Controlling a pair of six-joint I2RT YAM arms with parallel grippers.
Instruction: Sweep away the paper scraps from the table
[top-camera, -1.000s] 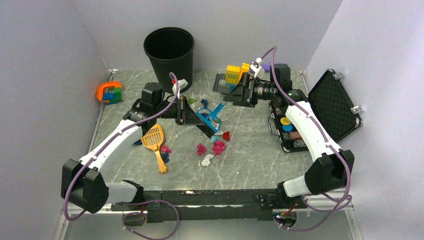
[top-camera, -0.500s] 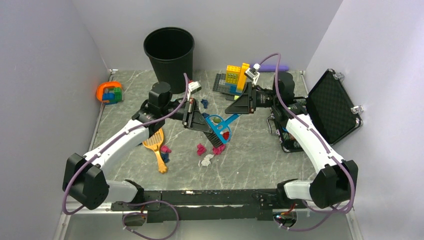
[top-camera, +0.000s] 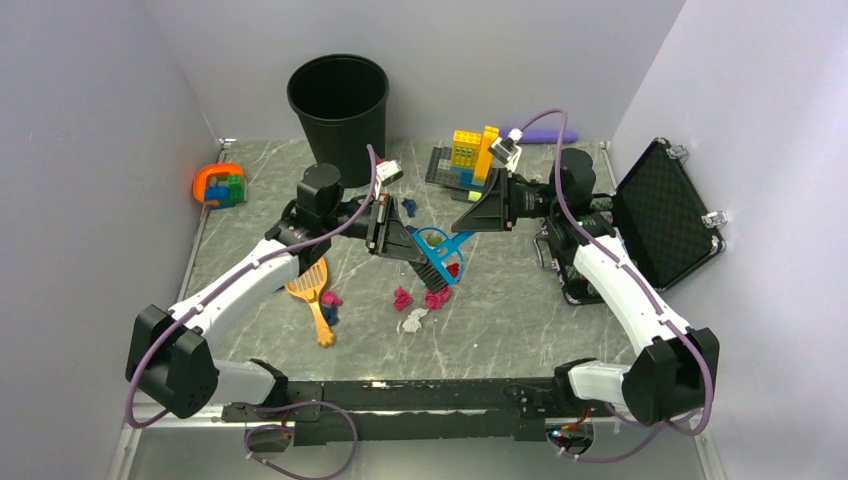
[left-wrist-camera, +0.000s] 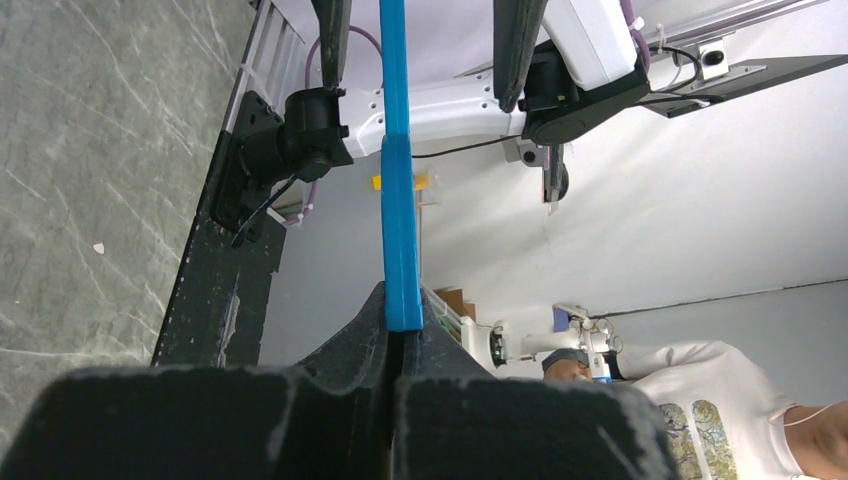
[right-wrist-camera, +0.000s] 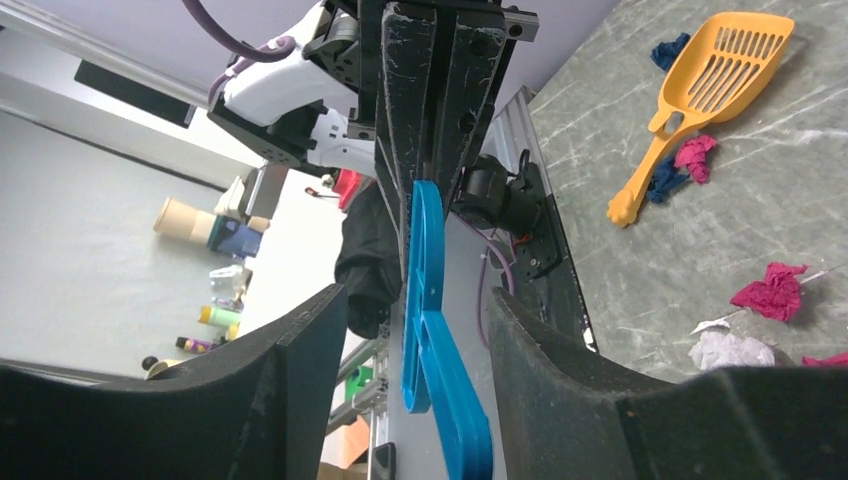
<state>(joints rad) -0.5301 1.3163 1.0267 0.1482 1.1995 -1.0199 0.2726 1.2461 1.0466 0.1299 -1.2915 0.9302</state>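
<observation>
worktop (top-camera: 520, 320): grey-green marble, white veins; black bin (top-camera: 338, 100) upright at its far edge, used as datum below; open black case (top-camera: 660, 215) far right of the bin and nearer the arm bases, lid up, round chips in its tray; dark baseplate (top-camera: 443, 166) with yellow bricks (top-camera: 465, 148) just right of the bin; orange-and-green object (top-camera: 218, 185) left of the bin by the rail, can't tell what it is; yellow scoop (top-camera: 310, 285) in front of the bin, flat on the marble, handle toward the arm bases; blue brush (top-camera: 452, 246) in front of the bin and a little right, tilted, dark bristles low, loop handle high; can't tell if the bristles touch the marble.

left fingers (top-camera: 398, 243) clenched on the brush; left wrist view shows the blue handle (left-wrist-camera: 398, 200) pinched between them (left-wrist-camera: 370, 345), no gap; right fingers (top-camera: 480, 215) released; right wrist view has them (right-wrist-camera: 320, 330) straddling the loop end (right-wrist-camera: 425, 250), gap on both sides.

paper scraps (top-camera: 437, 297): all on the worktop in front of the bin; pink pair and a white one (top-camera: 412, 320) under the bristle end; red one (top-camera: 452, 268) beside the bristles; navy one (top-camera: 408, 206) closest to the bin; pink and navy bits (top-camera: 330, 300) touching the scoop handle.
</observation>
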